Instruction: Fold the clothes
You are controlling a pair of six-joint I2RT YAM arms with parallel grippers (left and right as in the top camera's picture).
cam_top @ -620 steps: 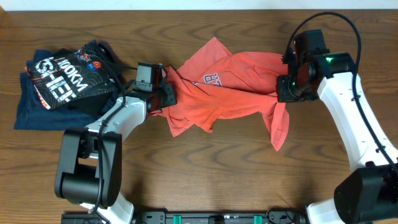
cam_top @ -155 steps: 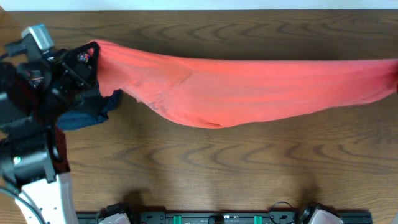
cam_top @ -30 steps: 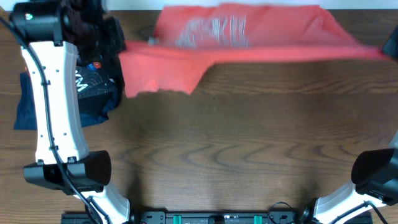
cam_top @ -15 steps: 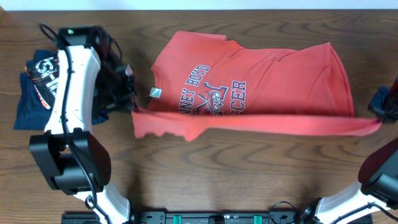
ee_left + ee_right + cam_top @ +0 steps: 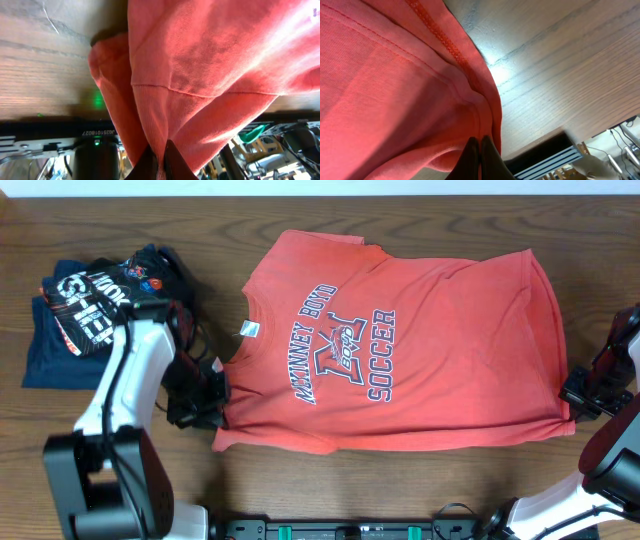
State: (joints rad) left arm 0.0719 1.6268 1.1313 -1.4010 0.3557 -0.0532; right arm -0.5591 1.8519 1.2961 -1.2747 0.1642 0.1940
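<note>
The clothes, a coral-red short-sleeved shirt, lie spread flat on the wooden table. The dark-and-white chest print faces up and the collar points left. My left gripper is at the shirt's near left corner, shut on a fold of the red fabric; the cloth runs between the dark fingertips. My right gripper is at the near right corner, shut on the shirt's stitched edge. In the right wrist view the gripper pinches the hem just above the table.
A pile of navy and black garments with white lettering lies at the far left, beside the left arm. The arms' base rail runs along the near edge. The right arm stands at the table's right edge.
The shirt, held up along the far side a second ago, has been drawn toward the near edge and laid flat, print up. Both grippers moved nearer and lower, still holding it.
</note>
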